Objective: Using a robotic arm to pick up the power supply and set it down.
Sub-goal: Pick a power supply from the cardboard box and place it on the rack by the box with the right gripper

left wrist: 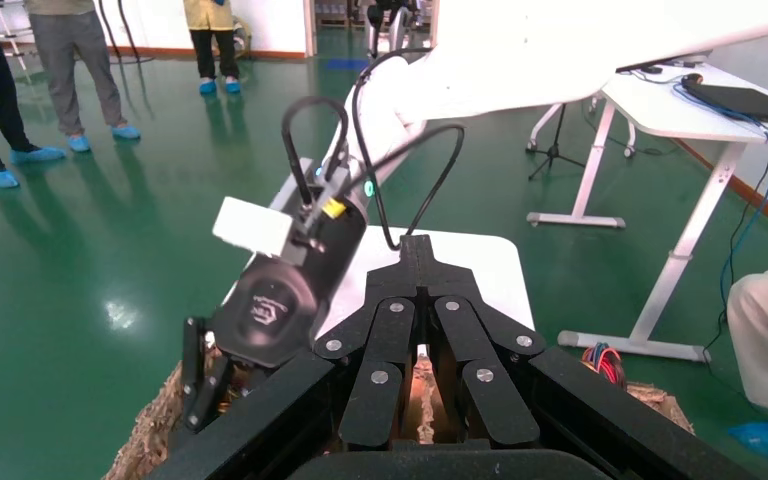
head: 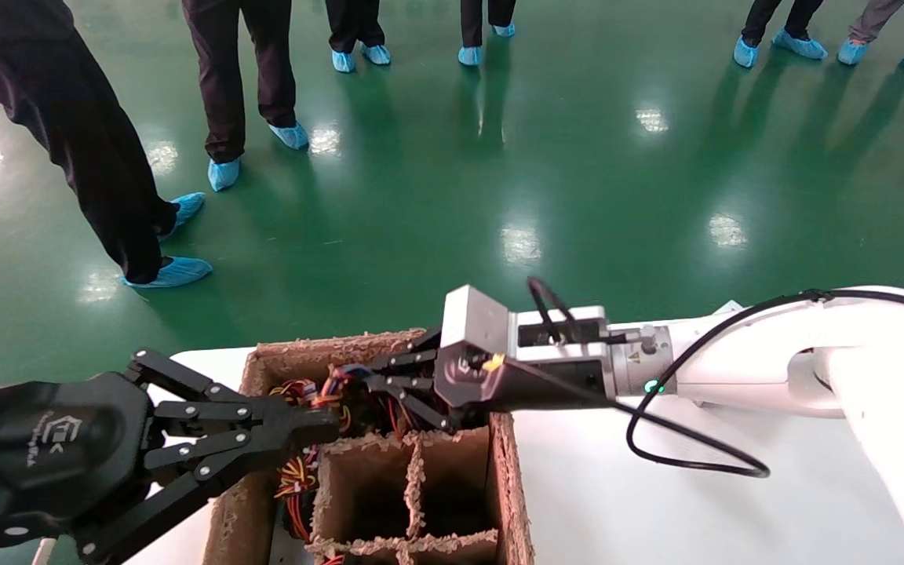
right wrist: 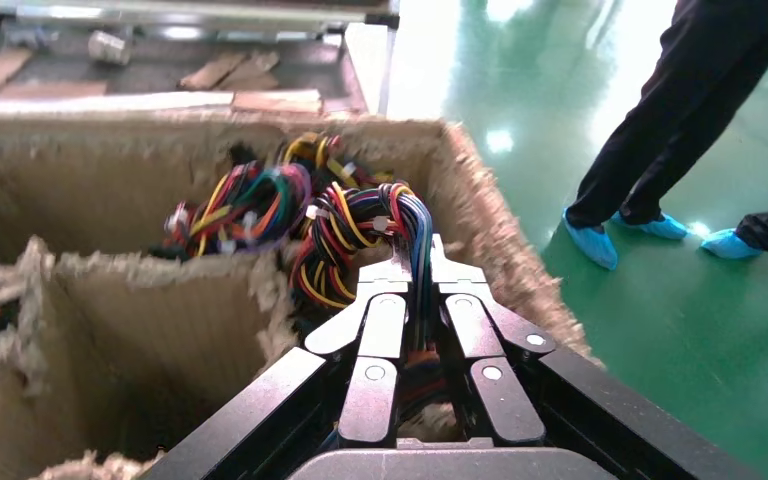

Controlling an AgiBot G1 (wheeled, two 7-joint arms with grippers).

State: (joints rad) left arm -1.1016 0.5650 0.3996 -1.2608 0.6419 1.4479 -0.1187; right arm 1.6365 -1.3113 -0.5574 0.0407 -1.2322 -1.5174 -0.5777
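The power supply's metal case is hidden; only wire bundles show in the compartmented cardboard box [head: 511, 486]. My right gripper [head: 366, 384] reaches into the box's far compartment. In the right wrist view the right gripper [right wrist: 415, 262] is shut on a wire bundle [right wrist: 360, 220] of blue, black, red and yellow strands that loops up from between the fingers. My left gripper [head: 325, 420] hangs shut over the box's left side, holding nothing. The left wrist view shows the left gripper [left wrist: 416, 245] pointing toward the right arm's wrist [left wrist: 280, 300].
The box stands on a white table [head: 656, 502]. A second coloured wire bundle [right wrist: 245, 205] lies in the far compartment, and more wires [head: 295, 479] fill the left one. Two near compartments [head: 366, 494] look empty. Several people [head: 99, 141] stand on the green floor beyond.
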